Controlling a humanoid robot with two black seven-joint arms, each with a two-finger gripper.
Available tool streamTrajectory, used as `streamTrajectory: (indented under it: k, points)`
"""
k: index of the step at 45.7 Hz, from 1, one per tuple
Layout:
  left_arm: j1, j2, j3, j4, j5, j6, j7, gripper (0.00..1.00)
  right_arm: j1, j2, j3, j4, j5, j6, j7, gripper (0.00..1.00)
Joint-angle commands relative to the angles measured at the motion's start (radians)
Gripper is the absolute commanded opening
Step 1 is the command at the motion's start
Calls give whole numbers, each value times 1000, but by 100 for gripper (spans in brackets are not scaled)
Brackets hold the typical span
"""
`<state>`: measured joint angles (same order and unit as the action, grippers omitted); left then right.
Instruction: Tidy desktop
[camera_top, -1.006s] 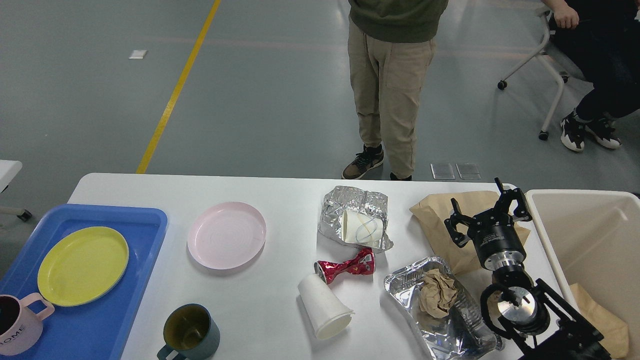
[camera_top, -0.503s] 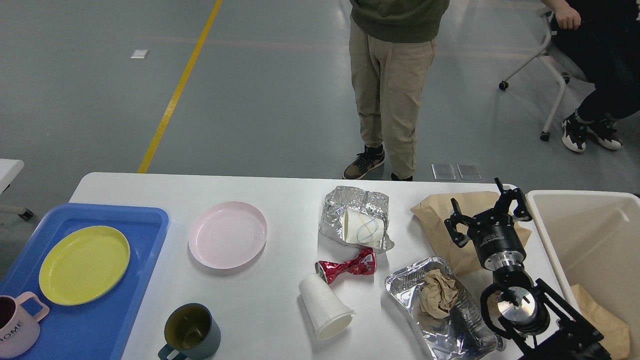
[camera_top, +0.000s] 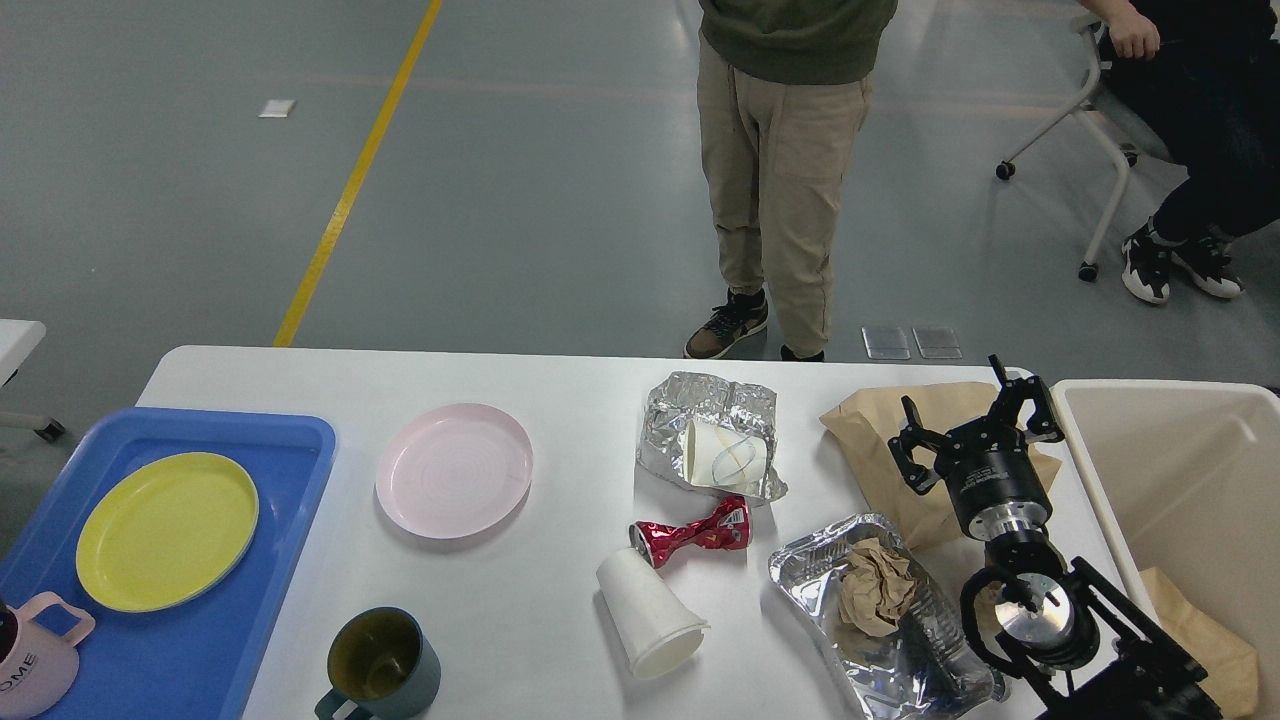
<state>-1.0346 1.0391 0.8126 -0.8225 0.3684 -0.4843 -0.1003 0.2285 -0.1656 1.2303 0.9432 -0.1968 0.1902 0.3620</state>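
The white desktop (camera_top: 560, 400) carries dishes on the left and rubbish on the right. My right gripper (camera_top: 968, 418) is open and empty, hovering above a brown paper bag (camera_top: 880, 440) near the far right edge. Near it lie a foil tray (camera_top: 880, 670) holding crumpled brown paper (camera_top: 872, 592), a crushed red can (camera_top: 692, 534), a tipped white paper cup (camera_top: 650, 612), and crumpled foil (camera_top: 712, 412) with a paper cup (camera_top: 728, 455) on it. A pink plate (camera_top: 453, 470) and a dark green mug (camera_top: 382, 662) stand left of centre. My left gripper is out of view.
A blue tray (camera_top: 290, 450) at the left holds a yellow plate (camera_top: 167, 531) and a pink mug (camera_top: 32, 668) at the frame's edge. A beige bin (camera_top: 1180, 480) stands right of the table with brown paper inside. A person (camera_top: 785, 170) stands behind the table.
The pink mug on the blue tray has slid down and left toward the frame's edge. My right gripper has stayed in place, open.
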Motion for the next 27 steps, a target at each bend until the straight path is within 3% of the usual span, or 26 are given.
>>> streamTrajectory:
  k: [1,11,20,27]
  points:
    - [-76,30,69,-43,1,-2,2,90,0,0,0,0,0,2,0,100]
    - [-430,0,402,-168,0,-25,-12,90,0,0,0,0,0,0,0,100]
    - [-723,-241,600,-288,-52,-48,-7,90,0,0,0,0,0,0,0,100]
    - [-997,-431,717,-472,-166,-135,-7,91,0,0,0,0,-1,0,0,100]
